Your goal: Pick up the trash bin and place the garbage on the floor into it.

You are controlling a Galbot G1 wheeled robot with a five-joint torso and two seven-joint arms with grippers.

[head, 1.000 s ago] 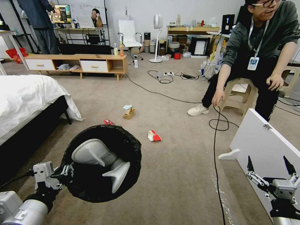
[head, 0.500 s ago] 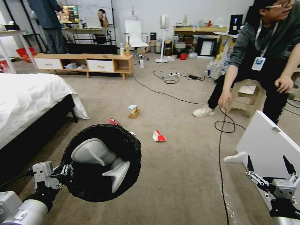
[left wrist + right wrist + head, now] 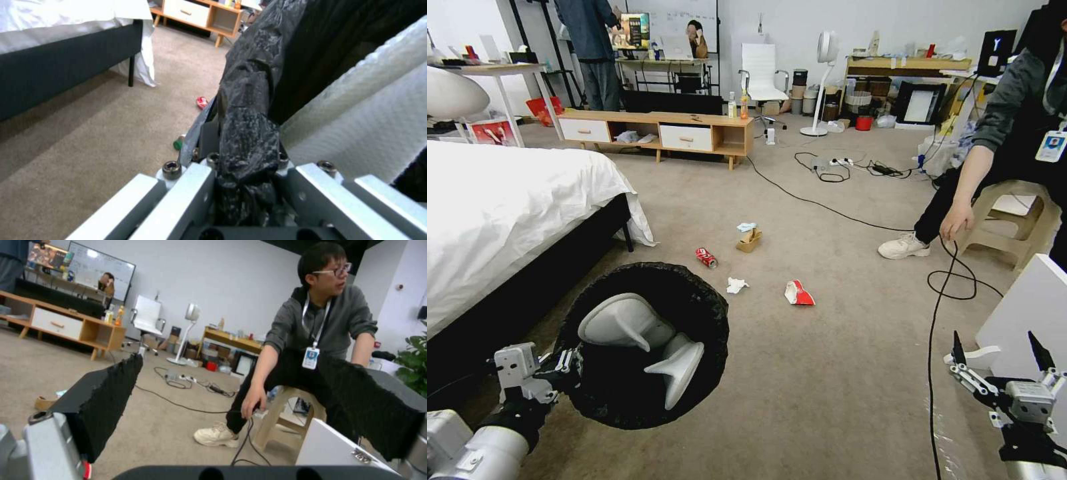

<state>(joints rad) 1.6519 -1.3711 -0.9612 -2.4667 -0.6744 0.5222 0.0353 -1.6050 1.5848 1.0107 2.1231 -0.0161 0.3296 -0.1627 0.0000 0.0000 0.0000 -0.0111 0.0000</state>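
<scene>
Gripping: the left gripper (image 3: pixel 564 369) is clamped on the left rim of the trash bin (image 3: pixel 647 343), black liner bunched between its jaws; the left wrist view (image 3: pixel 247 166) shows that pinch close up.
Trash bin: carried low beside the bed (image 3: pixel 507 207), its mouth facing up with two white items inside.
Right gripper (image 3: pixel 1000 360): fingers spread wide, nothing between them, well right of the bin, in front of a white panel (image 3: pixel 1037 310).
Garbage beyond the bin on the floor (image 3: pixel 827 373): crushed red can (image 3: pixel 706 257), white tissue (image 3: pixel 736 285), red-and-white carton (image 3: pixel 798 293), brown paper bag (image 3: pixel 750 240) with a light-blue mask (image 3: pixel 746 227) on top.
Left wrist extra: the can (image 3: pixel 202 101) past the liner's edge, and a small green-capped item (image 3: pixel 178 144) nearer the bin; what it is cannot be made out.
Right wrist extra: the bag (image 3: pixel 44 402) sits beyond one black finger (image 3: pixel 109 396).
Hidden: the bin's outer wall and base.
</scene>
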